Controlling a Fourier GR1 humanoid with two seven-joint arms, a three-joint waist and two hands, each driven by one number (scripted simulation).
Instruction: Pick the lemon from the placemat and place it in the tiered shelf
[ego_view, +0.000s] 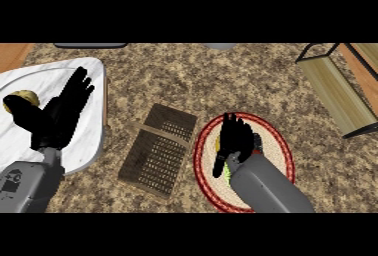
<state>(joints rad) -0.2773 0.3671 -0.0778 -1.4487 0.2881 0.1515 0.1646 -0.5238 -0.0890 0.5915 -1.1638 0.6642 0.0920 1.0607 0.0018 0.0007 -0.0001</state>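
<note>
Lemon (219, 144): on the mat, almost wholly hidden under the right hand; only a thin yellow edge shows at the hand's left side, and a small green sliver shows lower down by the wrist
Mat (279, 150): round woven placemat with a red rim, lower middle of the head view, flat on the counter
Right hand (235, 142): over the mat's centre, fingers pointing away from the robot and draped over the lemon; whether they have closed round it I cannot tell
Left hand (63, 112): at the view's left over a white board, fingers straight and released, resting, holding nothing
Shelf (336, 92): upper right, dark wire frame with pale wooden tiers, well apart from the mat
Basket (159, 150): brown mesh piece lying flat, just beside the mat on its left
Potato (21, 101): yellowish lump on the white board, touching the left hand's thumb side
Handling, as a judgement: lemon looks light, stiff-skinned, round and likely to roll; best taken across its middle, thumb opposite the fingers, then lifted straight up before crossing to the shelf
</note>
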